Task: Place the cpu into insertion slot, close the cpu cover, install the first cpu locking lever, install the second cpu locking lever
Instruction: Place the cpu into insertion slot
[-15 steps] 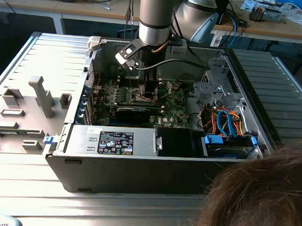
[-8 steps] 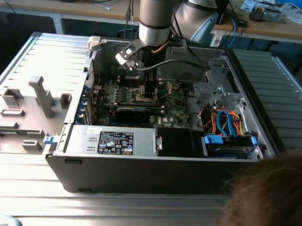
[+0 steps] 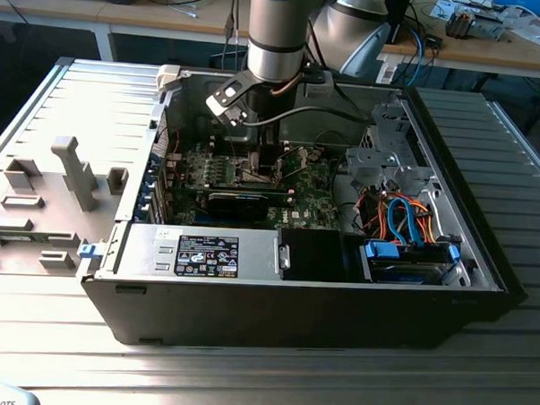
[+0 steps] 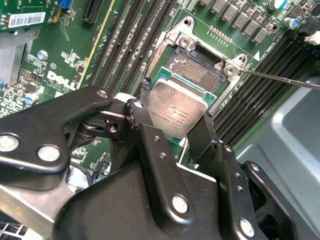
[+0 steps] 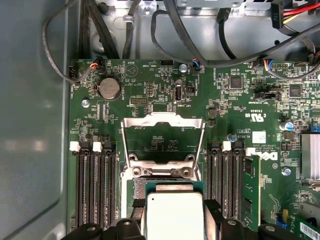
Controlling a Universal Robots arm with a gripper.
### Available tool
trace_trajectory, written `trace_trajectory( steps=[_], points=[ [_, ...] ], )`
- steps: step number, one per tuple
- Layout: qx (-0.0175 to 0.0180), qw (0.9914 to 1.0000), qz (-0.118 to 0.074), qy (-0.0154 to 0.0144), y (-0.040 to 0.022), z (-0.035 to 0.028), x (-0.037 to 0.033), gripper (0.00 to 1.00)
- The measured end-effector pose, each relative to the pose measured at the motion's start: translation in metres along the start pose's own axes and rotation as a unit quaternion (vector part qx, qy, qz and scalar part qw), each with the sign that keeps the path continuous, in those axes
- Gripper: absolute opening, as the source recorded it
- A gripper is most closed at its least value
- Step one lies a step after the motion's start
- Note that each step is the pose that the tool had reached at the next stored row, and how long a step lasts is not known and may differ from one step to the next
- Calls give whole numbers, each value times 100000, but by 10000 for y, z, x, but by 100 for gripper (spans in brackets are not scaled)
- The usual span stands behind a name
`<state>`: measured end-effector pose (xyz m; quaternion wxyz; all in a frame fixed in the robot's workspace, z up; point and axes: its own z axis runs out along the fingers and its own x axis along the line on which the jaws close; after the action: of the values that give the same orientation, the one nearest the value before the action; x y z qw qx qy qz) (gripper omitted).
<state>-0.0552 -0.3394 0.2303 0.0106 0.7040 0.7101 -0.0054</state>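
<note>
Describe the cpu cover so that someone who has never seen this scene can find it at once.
In the first wrist view, look at the green motherboard, between the two banks of black memory slots. There the cpu cover is swung open; it is the only thin silvery metal frame with a cut-out middle.

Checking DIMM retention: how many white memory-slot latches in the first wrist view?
4 white latches: two on one side of the cpu cover, two on the other. More may hide behind the end effector holding the cpu.
</note>
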Motion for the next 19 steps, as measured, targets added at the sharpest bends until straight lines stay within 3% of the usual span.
trace_trajectory(
  steps=[5, 19],
  points=[
    [0, 100000, -8, 5, -30, 35, 8, 55],
    [-3, 100000, -5, 30, -30, 75, 50, 55]
  ],
)
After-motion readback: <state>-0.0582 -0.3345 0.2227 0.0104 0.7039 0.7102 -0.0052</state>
